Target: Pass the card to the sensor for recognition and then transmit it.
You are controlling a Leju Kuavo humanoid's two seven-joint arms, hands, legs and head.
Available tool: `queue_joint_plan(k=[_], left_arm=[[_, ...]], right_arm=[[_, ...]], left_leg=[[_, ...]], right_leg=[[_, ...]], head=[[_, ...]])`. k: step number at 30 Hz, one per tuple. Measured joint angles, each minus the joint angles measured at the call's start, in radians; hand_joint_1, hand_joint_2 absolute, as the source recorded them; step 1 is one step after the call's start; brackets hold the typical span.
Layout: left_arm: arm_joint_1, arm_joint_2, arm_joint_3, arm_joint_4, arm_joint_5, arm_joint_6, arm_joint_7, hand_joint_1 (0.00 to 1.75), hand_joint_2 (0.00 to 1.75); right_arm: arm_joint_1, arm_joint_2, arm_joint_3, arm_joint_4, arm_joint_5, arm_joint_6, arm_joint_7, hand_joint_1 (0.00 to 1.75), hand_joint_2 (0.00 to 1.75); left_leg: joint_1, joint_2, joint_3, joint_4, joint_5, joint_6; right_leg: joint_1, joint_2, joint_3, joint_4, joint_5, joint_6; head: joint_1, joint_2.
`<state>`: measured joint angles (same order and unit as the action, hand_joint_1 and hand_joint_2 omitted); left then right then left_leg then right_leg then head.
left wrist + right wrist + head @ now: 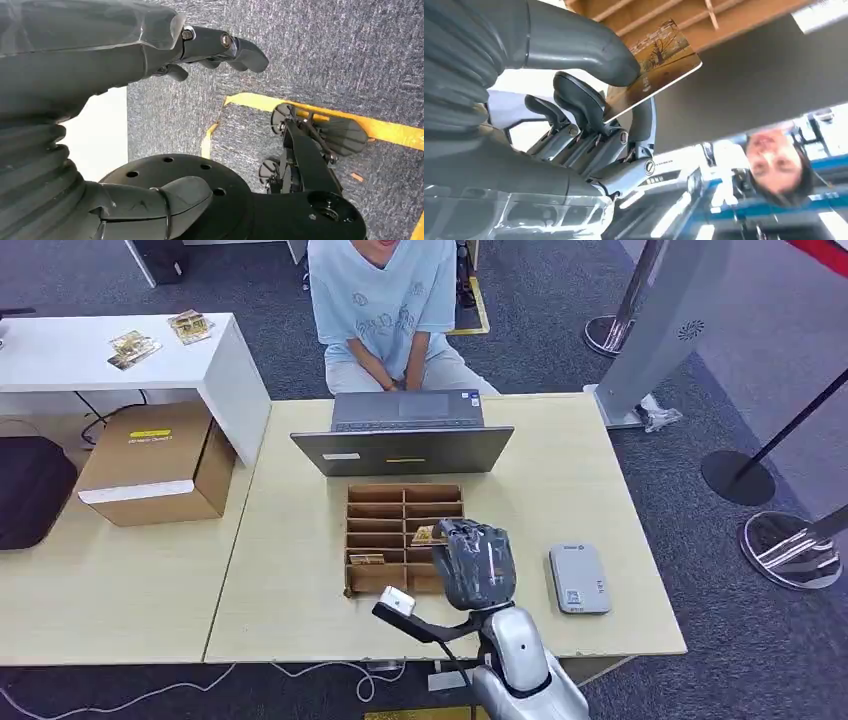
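My right hand (476,562) hovers over the right side of the brown compartment tray (377,512) and pinches a gold card (658,67) between thumb and fingers. A corner of that card (428,534) peeks out at the hand's left. Another card (366,559) lies in a lower left compartment. The grey card sensor (579,578) lies flat on the table, just right of the hand. My left hand (150,50) hangs over the carpet, fingers apart and holding nothing.
A grey laptop (405,437) stands behind the tray, and a person in a light blue shirt (380,300) sits beyond it. A cardboard box (155,462) rests on the left table. A white desk (120,355) carries more cards. Stanchion bases (792,548) stand at right.
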<state>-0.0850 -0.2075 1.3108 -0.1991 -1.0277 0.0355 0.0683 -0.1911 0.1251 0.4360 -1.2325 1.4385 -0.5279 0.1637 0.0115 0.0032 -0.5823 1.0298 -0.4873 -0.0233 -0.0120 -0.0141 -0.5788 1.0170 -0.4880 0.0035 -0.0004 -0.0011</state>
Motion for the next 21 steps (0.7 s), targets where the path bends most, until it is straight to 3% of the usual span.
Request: queue_joint_plan(k=[7,12,15,19,21], left_arm=[[0.000,0.000,0.000,0.000,0.000,0.001,0.000,0.00,1.75],[0.000,0.000,0.001,0.000,0.000,0.001,0.000,0.00,1.75],[0.000,0.000,0.002,0.000,-0.002,0.002,0.000,0.00,1.75],[0.000,0.000,0.003,0.000,-0.005,0.004,-0.001,0.00,1.75],[0.000,0.000,0.003,0.000,-0.005,0.004,-0.002,0.00,1.75]], right_arm=[[0.016,0.000,-0.014,-0.028,-0.014,-0.037,-0.019,1.75,1.75],[0.024,0.000,-0.018,-0.045,-0.058,-0.103,-0.063,1.75,1.75],[0.030,0.000,-0.023,-0.062,-0.106,-0.146,-0.124,1.75,1.75],[0.052,0.015,-0.059,-0.112,-0.139,-0.148,-0.248,1.75,1.75],[0.066,0.034,-0.090,-0.142,-0.176,-0.148,-0.350,1.75,1.75]], left_leg=[[0.000,0.000,0.000,0.000,0.000,0.000],[0.000,0.000,0.000,0.000,0.000,0.000],[0.000,0.000,0.000,0.000,0.000,0.000],[0.000,0.000,0.000,0.000,0.000,0.000],[0.000,0.000,0.000,0.000,0.000,0.000]], right_leg=[[0.000,0.000,0.000,0.000,0.000,0.000],[0.000,0.000,0.000,0.000,0.000,0.000],[0.000,0.000,0.000,0.000,0.000,0.000],[0.000,0.000,0.000,0.000,0.000,0.000],[0.000,0.000,0.000,0.000,0.000,0.000]], head=[[0.000,0.000],[0.000,0.000],[0.000,0.000],[0.000,0.000],[0.000,0.000]])
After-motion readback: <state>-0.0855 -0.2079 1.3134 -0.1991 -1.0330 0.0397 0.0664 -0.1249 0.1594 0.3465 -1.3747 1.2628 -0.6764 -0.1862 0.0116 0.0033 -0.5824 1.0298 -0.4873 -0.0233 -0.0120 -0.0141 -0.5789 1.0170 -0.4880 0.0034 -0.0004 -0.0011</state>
